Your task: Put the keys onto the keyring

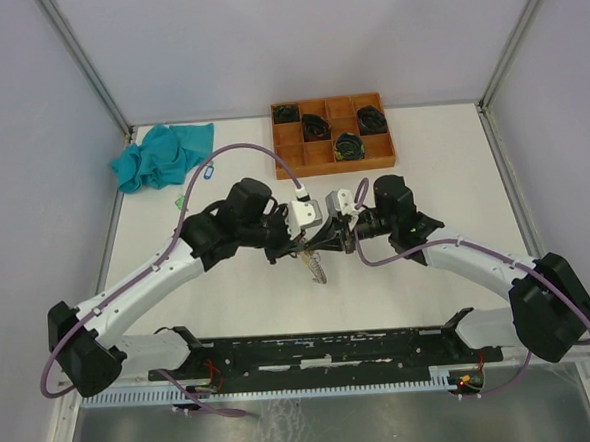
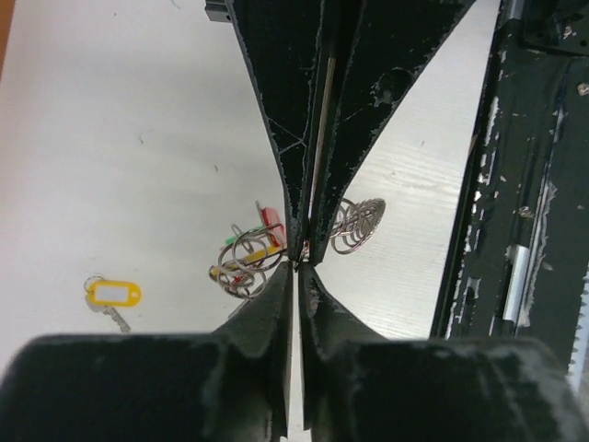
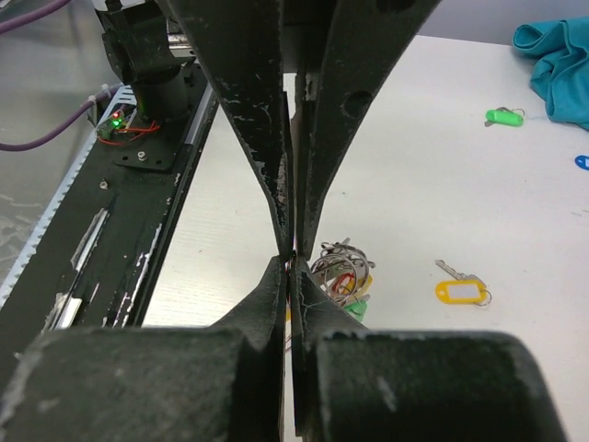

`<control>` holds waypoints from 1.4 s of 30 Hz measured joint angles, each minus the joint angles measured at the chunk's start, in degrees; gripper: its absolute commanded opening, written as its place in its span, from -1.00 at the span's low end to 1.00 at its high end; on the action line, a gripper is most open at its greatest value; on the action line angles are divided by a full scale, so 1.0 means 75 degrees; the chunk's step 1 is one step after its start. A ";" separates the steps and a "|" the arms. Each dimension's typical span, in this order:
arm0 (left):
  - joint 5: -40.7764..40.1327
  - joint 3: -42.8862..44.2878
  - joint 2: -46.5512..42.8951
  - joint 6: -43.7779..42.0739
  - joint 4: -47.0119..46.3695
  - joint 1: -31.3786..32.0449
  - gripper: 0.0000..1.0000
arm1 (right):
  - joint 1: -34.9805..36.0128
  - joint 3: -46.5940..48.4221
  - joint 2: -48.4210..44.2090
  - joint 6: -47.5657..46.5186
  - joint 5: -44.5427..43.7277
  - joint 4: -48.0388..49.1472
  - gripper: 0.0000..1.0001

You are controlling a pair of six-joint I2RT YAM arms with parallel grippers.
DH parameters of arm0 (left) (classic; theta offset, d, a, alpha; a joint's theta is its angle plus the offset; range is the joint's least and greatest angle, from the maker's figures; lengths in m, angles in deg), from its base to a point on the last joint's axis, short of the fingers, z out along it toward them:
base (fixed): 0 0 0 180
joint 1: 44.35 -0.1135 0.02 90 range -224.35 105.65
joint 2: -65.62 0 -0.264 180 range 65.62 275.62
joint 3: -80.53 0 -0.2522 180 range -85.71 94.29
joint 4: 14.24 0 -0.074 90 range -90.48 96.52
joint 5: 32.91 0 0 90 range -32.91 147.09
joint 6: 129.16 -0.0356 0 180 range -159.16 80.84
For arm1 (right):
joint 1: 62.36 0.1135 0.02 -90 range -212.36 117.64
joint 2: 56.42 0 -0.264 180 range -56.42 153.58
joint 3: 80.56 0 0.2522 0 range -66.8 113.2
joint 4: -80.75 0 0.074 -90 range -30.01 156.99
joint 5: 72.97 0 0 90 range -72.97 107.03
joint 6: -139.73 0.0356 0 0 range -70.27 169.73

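My left gripper (image 1: 303, 243) and right gripper (image 1: 327, 241) meet tip to tip over the table's middle. Both are shut on a keyring bundle (image 1: 318, 266) of metal rings with yellow, red and green tags, which hangs well above the table. In the left wrist view the bundle (image 2: 246, 257) hangs on both sides of my shut left gripper (image 2: 296, 265). In the right wrist view it (image 3: 343, 275) hangs right of my shut right gripper (image 3: 292, 261). A yellow-tagged key (image 2: 112, 296) lies loose on the table, also in the right wrist view (image 3: 462, 291).
A green-tagged key (image 3: 502, 117) and a blue-tagged key (image 1: 209, 171) lie near a teal cloth (image 1: 161, 155) at the back left. An orange tray (image 1: 386, 158) with black coiled bundles stands at the back. A black base rail (image 1: 313, 350) runs along the near edge.
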 measured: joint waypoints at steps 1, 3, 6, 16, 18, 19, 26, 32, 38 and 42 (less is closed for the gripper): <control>-0.0064 0.0000 0.0000 0.0000 -0.0003 0.0020 -0.56 | 0.0000 0.0000 0.0000 -0.0009 0.0000 -0.0009 -0.99; -0.0192 -0.0006 -0.0015 0.0009 -0.0044 0.0032 -0.40 | 0.0000 0.0000 -0.0006 -0.0061 -0.0052 -0.0009 -0.99; -0.0437 -0.0271 -0.0256 0.0117 -0.0434 0.0026 -0.24 | -0.0012 -0.0026 -0.0073 -0.0038 -0.0117 0.0079 -0.99; -0.1265 -0.2428 -0.2436 0.1329 -0.2970 0.0032 -0.14 | -0.0189 -0.0833 -0.0265 0.0898 -0.0606 0.1999 -0.99; -0.1434 -0.2856 -0.2646 0.1679 -0.3576 0.0029 -0.13 | -0.0195 -0.1014 -0.0265 0.1172 -0.0787 0.2602 -0.99; -0.1536 -0.3080 -0.2725 0.1853 -0.3911 0.0029 -0.13 | -0.0204 -0.1122 -0.0265 0.1332 -0.0874 0.2978 -0.99; -0.2200 -0.4712 -0.3171 0.2801 -0.6298 0.0023 -0.11 | -0.0204 -0.1614 -0.0254 0.2203 -0.1606 0.4980 -0.99; -0.2486 -0.5295 -0.3133 0.2967 -0.7880 0.0023 -0.10 | -0.0204 -0.1664 -0.0242 0.2498 -0.1816 0.5694 -0.99; -0.2588 -0.5394 -0.2850 0.2967 -0.8894 0.0023 -0.09 | -0.0204 -0.1664 -0.0125 0.2664 -0.1816 0.6027 -0.99; -0.2544 -0.5435 -0.2664 0.2967 -0.9273 0.0023 -0.06 | -0.0204 -0.1667 -0.0047 0.2734 -0.1813 0.6164 -0.99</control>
